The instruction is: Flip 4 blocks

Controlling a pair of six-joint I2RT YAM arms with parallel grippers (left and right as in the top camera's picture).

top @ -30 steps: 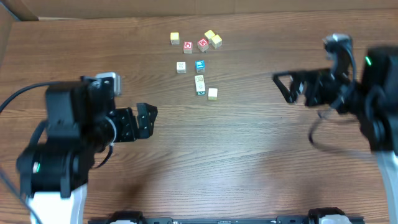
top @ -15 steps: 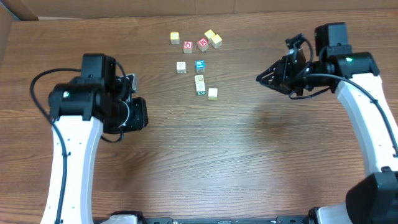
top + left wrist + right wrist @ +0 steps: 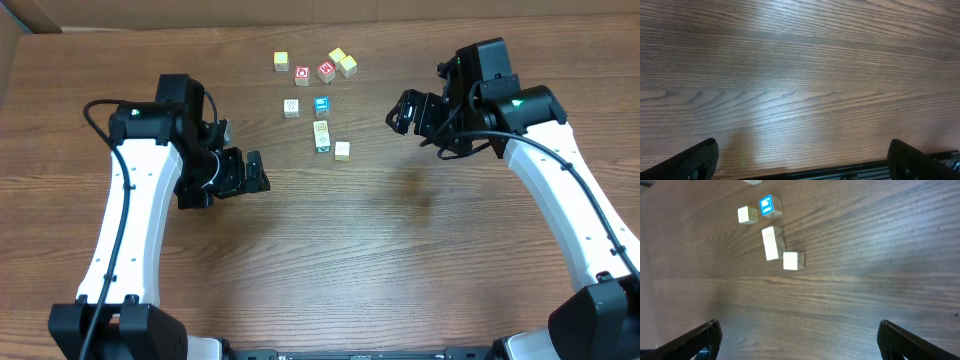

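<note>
A: Surface?
B: Brown wood-grain table; tan cardboard wall along its far edge.
A: Blocks?
B: Small pale cream wooden cubes, four, far centre, near a blue-faced cube.
A: Claws?
B: Left gripper, right gripper: both spread wide, both empty, apart from the cubes.

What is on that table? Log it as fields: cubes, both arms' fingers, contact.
surface: wooden table
cream cubes: dotted cube; pair lying end to end, apparently touching; plain cube just beside the pair
other cubes: two red-faced cubes, one blue-faced cube, three yellowish cubes
left fingers: open, empty, over bare wood left of the cubes
right fingers: open, empty, right of the cubes
contact: no cube touched
</note>
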